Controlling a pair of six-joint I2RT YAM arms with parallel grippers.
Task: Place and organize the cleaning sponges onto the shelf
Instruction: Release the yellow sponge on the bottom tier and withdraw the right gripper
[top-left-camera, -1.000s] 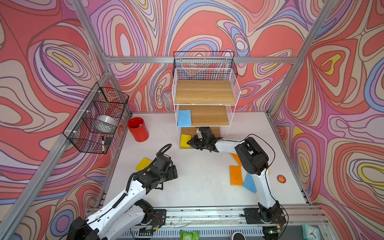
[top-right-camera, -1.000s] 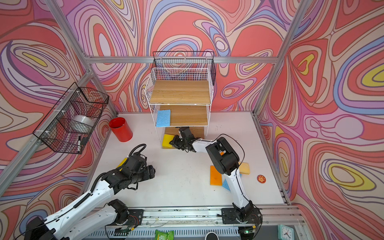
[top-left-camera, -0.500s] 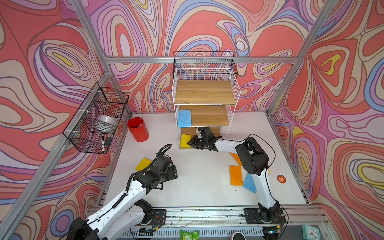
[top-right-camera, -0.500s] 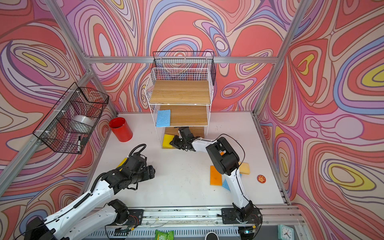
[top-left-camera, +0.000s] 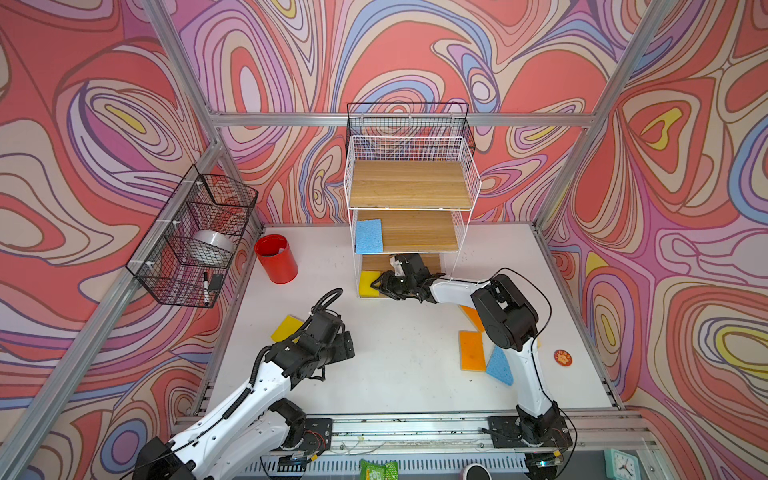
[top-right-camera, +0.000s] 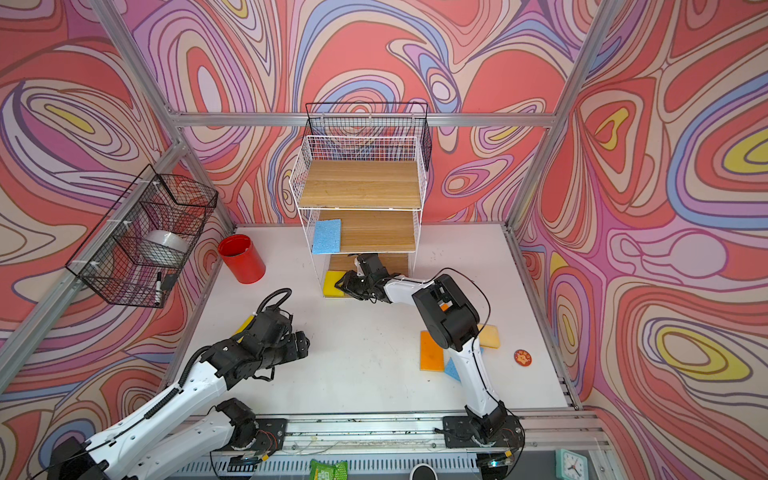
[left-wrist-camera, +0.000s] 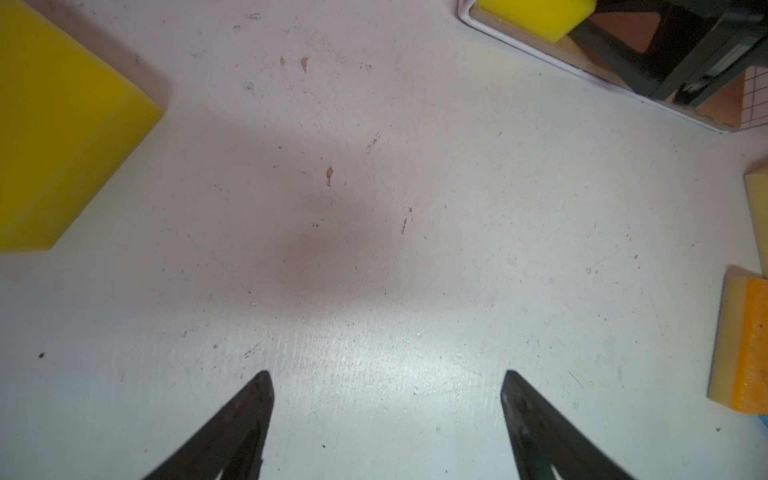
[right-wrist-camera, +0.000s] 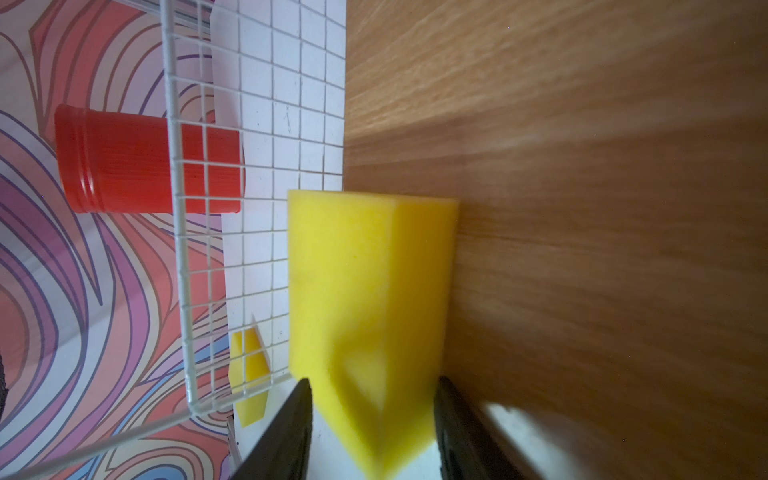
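Observation:
The shelf (top-left-camera: 411, 189) stands at the back of the table. A light blue sponge (top-left-camera: 368, 235) lies on its middle board. A bright yellow sponge (top-left-camera: 368, 282) rests at the left front of the bottom board. My right gripper (top-left-camera: 376, 286) reaches in from the right, open, and its jaws stand either side of this sponge (right-wrist-camera: 365, 291). My left gripper (top-left-camera: 349, 347) hovers open over bare table, with nothing between its fingers (left-wrist-camera: 262, 399). A second yellow sponge (top-left-camera: 286, 327) lies just behind it. Two orange sponges (top-left-camera: 471, 350) (top-left-camera: 471, 314) and a blue sponge (top-left-camera: 498, 365) lie by the right arm.
A red cup (top-left-camera: 275, 258) stands left of the shelf. One black wire basket (top-left-camera: 191, 237) hangs on the left wall, another (top-left-camera: 409, 120) behind the shelf top. A small red disc (top-left-camera: 562, 357) lies at the right. A third orange sponge (top-right-camera: 489, 336) shows behind the right arm.
My right gripper's jaws have spread apart off the yellow sponge on the bottom board. The sponge stays there. My left arm has not moved.

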